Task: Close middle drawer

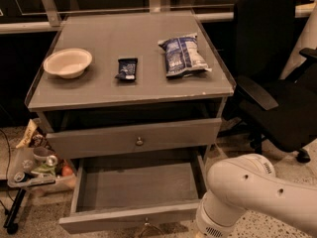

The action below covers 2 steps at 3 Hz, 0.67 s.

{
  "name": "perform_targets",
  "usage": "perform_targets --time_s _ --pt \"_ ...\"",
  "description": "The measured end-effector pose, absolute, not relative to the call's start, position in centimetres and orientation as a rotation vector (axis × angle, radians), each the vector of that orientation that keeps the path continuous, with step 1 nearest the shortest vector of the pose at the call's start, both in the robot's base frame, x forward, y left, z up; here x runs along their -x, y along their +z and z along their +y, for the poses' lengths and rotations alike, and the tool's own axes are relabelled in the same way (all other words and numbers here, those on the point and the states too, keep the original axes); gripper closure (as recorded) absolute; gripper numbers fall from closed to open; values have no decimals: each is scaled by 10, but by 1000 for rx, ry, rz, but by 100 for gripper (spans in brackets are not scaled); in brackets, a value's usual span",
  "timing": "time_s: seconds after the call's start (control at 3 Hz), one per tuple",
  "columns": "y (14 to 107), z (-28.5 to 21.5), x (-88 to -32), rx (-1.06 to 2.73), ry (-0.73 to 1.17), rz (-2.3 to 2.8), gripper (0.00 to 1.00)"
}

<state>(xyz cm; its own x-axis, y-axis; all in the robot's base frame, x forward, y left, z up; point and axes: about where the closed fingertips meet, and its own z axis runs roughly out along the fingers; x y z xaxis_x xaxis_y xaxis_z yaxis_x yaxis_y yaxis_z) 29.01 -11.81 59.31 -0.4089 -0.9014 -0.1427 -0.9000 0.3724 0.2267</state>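
Arm: the white arm (pixel 257 192) filled the near right corner. Its rounded end sat just right of the middle drawer's near right corner; whether they touched could not be told.
Gripper: it was out of view, somewhere past the arm's visible part. It was closed, but its place relative to the drawer could not be told.
Middle drawer: the middle drawer (pixel 133 185) stood well out toward the near side, low on the cabinet, with its grey floor showing. Its front ran along the near edge, left of the arm.
Knob: a small metal knob (pixel 145 223) sat at the centre of that front, partly hidden at the lower edge.
Upper drawer: the upper drawer (pixel 89 142) had a grey front above and farther back than the middle drawer's front, with a round knob (pixel 139 141) at its centre.
Tray: a tray (pixel 29 175) of small clutter stood on a stand left of the cabinet.
Tabletop: the grey tabletop (pixel 99 90) lay over both drawers.
Bowl: a pale bowl (pixel 68 62) sat on the left of the top.
Packet: a dark packet (pixel 127 68) lay at the centre, apart from the bowl.
Bag: a blue and white bag (pixel 183 55) lay to the right of the packet.
Chair: a black chair (pixel 277 93) stood at the far right, beside the cabinet.
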Motion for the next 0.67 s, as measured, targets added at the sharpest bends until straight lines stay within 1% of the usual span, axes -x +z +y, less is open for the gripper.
perform_targets --time_s 0.33,0.67 --pt "593 -118 -290 -1706 -424 -2598 100" --pt "553 -111 -301 -1638 -501 -2624 100"
